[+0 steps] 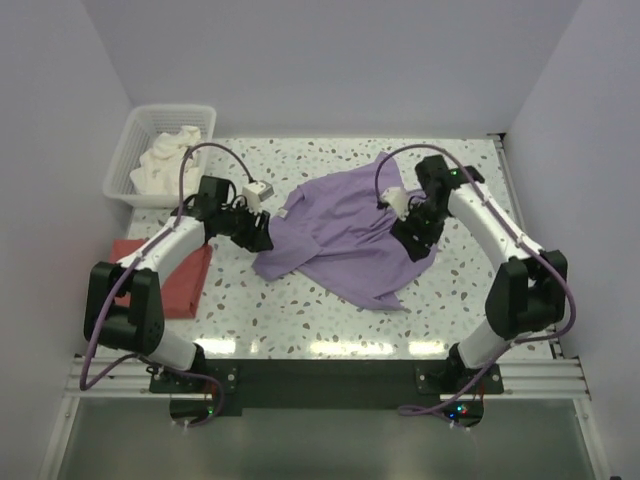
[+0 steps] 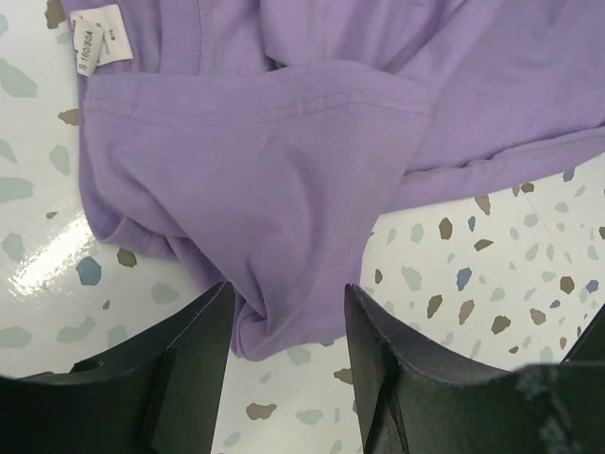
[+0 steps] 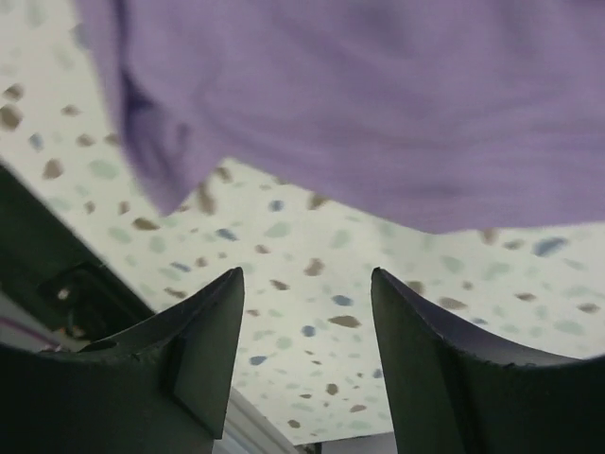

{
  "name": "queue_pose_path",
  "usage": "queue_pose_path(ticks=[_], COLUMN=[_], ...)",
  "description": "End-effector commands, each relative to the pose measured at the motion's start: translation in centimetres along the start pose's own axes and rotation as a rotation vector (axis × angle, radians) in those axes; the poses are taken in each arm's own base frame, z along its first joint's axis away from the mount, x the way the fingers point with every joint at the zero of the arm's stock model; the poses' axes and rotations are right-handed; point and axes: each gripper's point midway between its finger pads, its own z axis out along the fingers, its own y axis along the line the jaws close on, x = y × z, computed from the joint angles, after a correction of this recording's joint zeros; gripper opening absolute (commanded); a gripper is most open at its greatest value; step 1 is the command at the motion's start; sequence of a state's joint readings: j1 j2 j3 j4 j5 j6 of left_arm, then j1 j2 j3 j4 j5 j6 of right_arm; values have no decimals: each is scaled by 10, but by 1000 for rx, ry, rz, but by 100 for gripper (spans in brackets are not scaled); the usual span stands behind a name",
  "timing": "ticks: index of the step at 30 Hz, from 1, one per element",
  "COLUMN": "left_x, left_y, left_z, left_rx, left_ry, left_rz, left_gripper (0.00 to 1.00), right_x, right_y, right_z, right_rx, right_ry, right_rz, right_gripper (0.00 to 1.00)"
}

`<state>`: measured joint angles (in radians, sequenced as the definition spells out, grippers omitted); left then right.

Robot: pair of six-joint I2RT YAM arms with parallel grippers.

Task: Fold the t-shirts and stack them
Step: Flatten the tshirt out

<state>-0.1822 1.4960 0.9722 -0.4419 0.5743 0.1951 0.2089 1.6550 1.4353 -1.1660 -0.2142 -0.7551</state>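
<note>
A crumpled purple t-shirt [image 1: 345,232] lies in the middle of the speckled table. My left gripper [image 1: 260,240] is open at the shirt's left edge; in the left wrist view the shirt's sleeve fold [image 2: 274,218] lies between and just past my fingertips [image 2: 213,312], with a white size label [image 2: 99,38] at the top left. My right gripper [image 1: 418,240] is open over the shirt's right edge; in the right wrist view the purple cloth [image 3: 378,95] hangs above the empty gap between my fingers. A folded red t-shirt [image 1: 175,275] lies at the left.
A white basket [image 1: 135,150] holding a crumpled cream garment [image 1: 165,155] stands at the back left. The table's front edge and a dark rail [image 3: 57,274] show in the right wrist view.
</note>
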Motion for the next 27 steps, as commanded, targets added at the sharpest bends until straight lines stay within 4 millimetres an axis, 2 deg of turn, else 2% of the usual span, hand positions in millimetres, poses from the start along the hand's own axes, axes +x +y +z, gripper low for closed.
queue_pose_path(ticks=[1,2,5,12,17,20,21,22,23,27], left_x=[-14,-13,-11,-24,-26,-28,-28,-31,-31,-37], left_y=[2,1,1,6,7,3,2,-1,-2,-17], left_z=[6,7,8,4,5,6,5,5,5,2], left_rx=[20,22,25,0,2,23,31,47,55,101], left_ry=[-36,-36,-32,-54,-51,-66,-72,-83,-88,-101], left_rz=[34,38,48,95,87,100,109,123,156,300], left_gripper=[55,55,57,59,59,59,58,58,58,57], right_x=[31,33,41,43,41,46,45,46,46,43], right_y=[88,97,110,124,133,136,133,133,133,117], right_z=[20,24,40,72,84,93,98,99,99,81], right_rx=[-264,-274,-284,-287,-308,-302,-290,-292,-291,-236], right_ry=[94,109,130,152,155,166,165,171,178,131], right_rz=[-116,-137,-149,-202,-213,-217,-217,-215,-206,-160], right_gripper=[60,61,61,62,58,47,25,10,0,0])
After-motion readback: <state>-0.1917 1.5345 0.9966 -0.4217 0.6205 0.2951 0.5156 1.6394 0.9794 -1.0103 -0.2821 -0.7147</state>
